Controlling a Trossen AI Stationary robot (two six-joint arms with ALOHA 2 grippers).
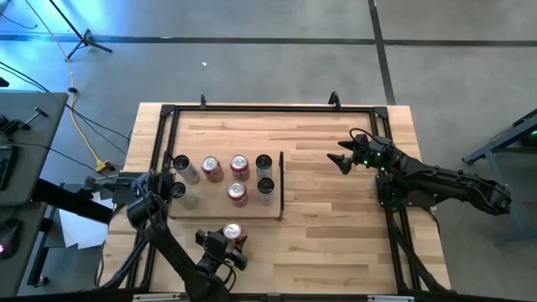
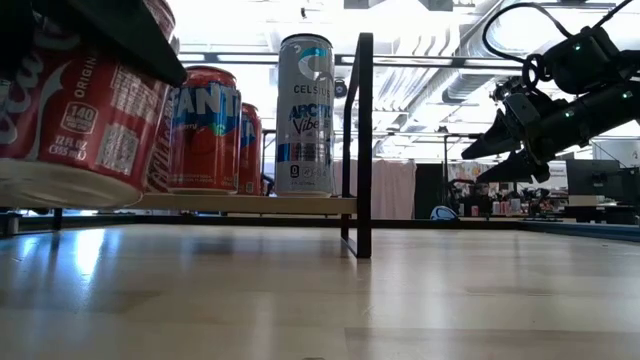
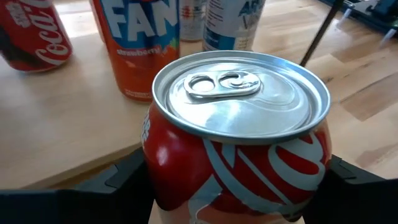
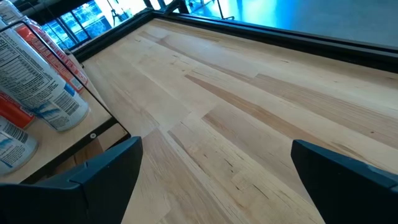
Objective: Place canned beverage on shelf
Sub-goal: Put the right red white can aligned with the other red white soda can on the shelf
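Note:
The canned beverage, a red Coca-Cola can (image 3: 239, 124) with a silver top, sits between the fingers of my left gripper (image 1: 228, 238), near the table's front edge and just in front of the shelf. In the low view the can (image 2: 80, 100) fills the left side, with its bottom showing from below. The shelf (image 1: 189, 211) is a pale-wood panel with a dark upright strip (image 1: 281, 184) on its right edge. Several cans stand upright on it. My right gripper (image 1: 342, 159) hangs open over the table's right part, touching nothing. My left gripper pinches the can's side wall (image 3: 155, 168) below the top rim, one dark finger (image 3: 121, 183) on each side. The fingers come from the table's near side, slanting downward. The can stays about upright, top up, lifted clear of the table.
On the shelf stand red cans (image 1: 238, 166), silver cans (image 1: 264, 164) and a tall Celsius can (image 2: 305, 115) next to the strip. A black metal frame (image 1: 268, 107) borders the tabletop. Bare wood (image 4: 249, 112) lies between the shelf and my right arm.

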